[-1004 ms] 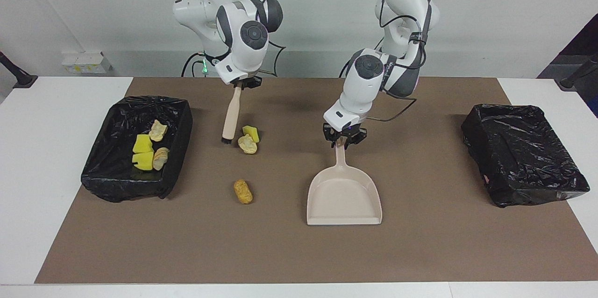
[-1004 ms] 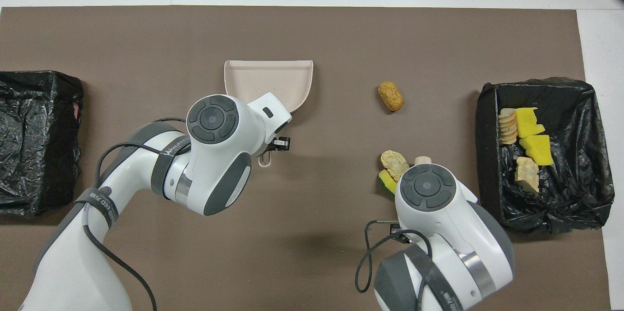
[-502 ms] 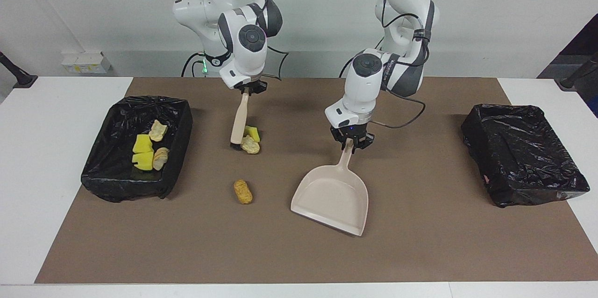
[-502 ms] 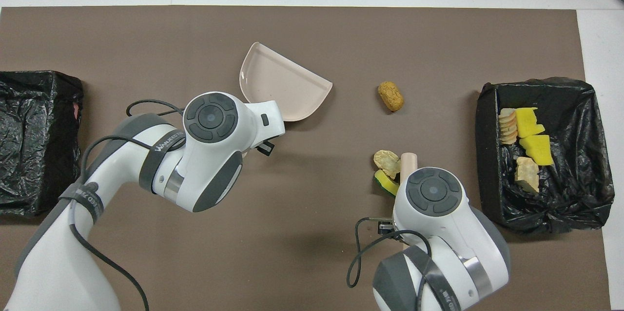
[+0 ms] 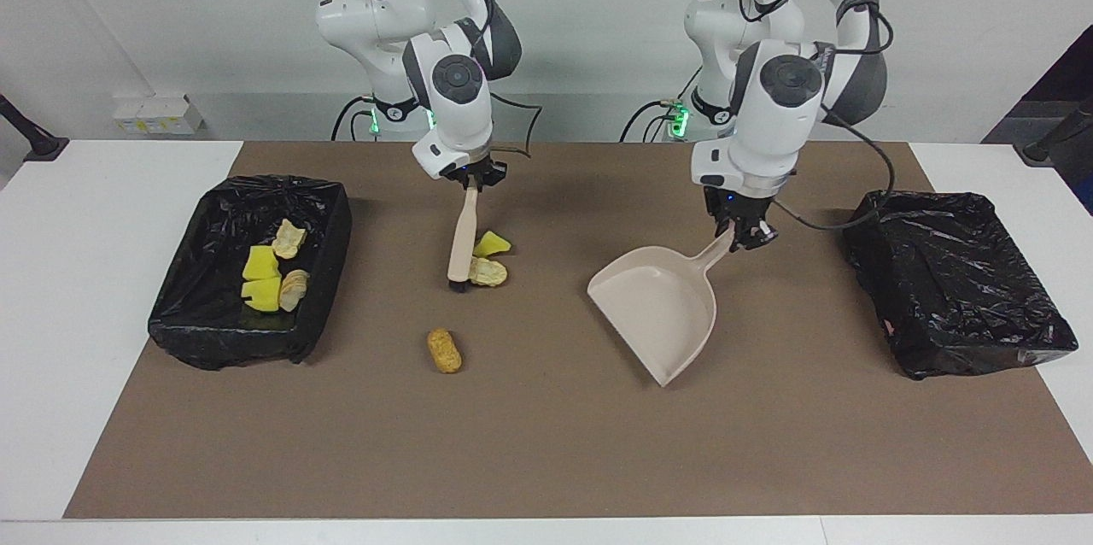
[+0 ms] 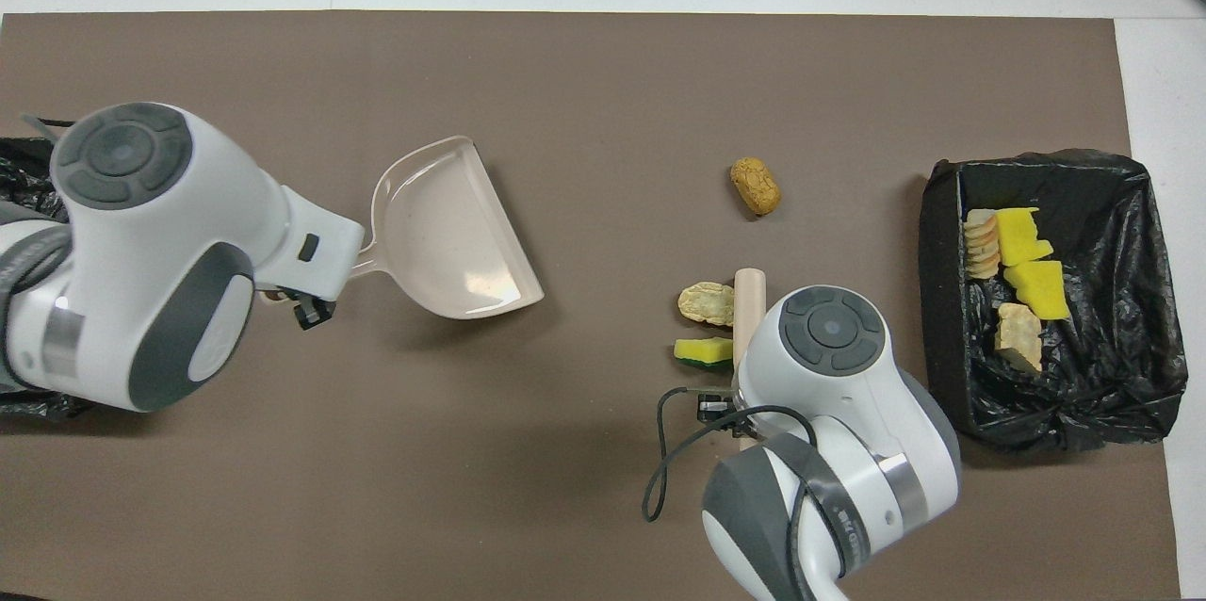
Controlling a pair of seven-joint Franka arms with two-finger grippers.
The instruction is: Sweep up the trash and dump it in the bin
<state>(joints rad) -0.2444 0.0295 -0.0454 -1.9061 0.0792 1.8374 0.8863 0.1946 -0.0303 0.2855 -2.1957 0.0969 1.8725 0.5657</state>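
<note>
1. R tool (image 5: 472,178): clamped on the top end of the brush (image 5: 462,241). Brush slants well forward and down from it, bristles on the mat (image 5: 546,442).
2. L tool (image 5: 745,231): closed on the dustpan (image 5: 657,306) handle tip. Pan slants down from it, mouth turned toward the R arm's end; whether the lip touches the mat, can't tell.
3. Loose trash: a yellow chunk (image 5: 491,243) and a tan lump (image 5: 489,272) sit just beside the bristles, forward of the R tool, on the pan's side of the brush. An orange lump (image 5: 444,350) lies apart from them, farther from the robots than the brush tip.
4. Four scraps already lie in the bin (image 5: 248,272) at the R arm's end. The other bin (image 5: 956,280) sits just beside the L tool; I can't make out any scraps in it.
5. Handling, my guess: scraps look light and soft or crumbly. They'll skid and roll on the mat, so don't pinch them; push low with the bristles.
6. You want the pan lip flat on the mat, close to the pair, or they'll slip under it.
7. Pan is well apart from the pair now; close that gap first.
8. Orange lump looks rounded, so it may roll off line. Sweep it square on.
</note>
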